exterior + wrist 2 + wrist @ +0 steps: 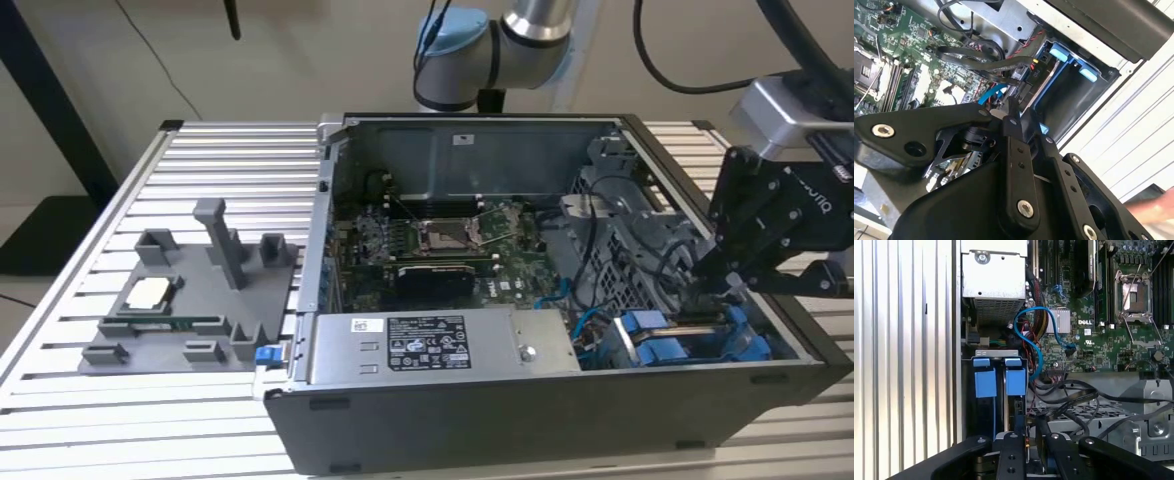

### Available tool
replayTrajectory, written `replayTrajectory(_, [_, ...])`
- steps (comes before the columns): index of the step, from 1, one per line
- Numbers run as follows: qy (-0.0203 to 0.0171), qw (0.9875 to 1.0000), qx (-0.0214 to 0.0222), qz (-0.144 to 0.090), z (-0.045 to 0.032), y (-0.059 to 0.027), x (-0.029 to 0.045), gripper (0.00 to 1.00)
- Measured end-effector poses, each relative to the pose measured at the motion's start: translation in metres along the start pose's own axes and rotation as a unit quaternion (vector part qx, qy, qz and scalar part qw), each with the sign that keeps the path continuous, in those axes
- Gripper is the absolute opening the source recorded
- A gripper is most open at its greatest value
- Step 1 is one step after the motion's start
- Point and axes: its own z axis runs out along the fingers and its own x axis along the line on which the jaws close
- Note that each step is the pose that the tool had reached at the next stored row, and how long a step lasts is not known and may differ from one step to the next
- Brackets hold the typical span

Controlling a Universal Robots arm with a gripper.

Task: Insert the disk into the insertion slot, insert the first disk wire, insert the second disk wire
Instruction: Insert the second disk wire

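The gripper (714, 290) hangs just above the insertion slot (694, 340) at the case's edge; jaws' state unclear.

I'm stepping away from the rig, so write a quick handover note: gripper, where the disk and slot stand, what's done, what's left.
Gripper: down inside the open computer case, at the drive bay end; I cannot tell what it holds.
Insertion slot: grey bay with blue rails, in the case corner beside the power supply.
Disk: appears seated in the bay, its blue carrier tabs showing.
Done: disk insertion, it seems.
Left: both disk wires; black cables lie loose beside the bay.
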Motion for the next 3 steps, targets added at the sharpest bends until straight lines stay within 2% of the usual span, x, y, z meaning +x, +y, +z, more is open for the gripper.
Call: replayTrajectory(3, [0.0000,1.0000,0.0000,0.000,-0.0001,0.0000,0.0000,0.24])
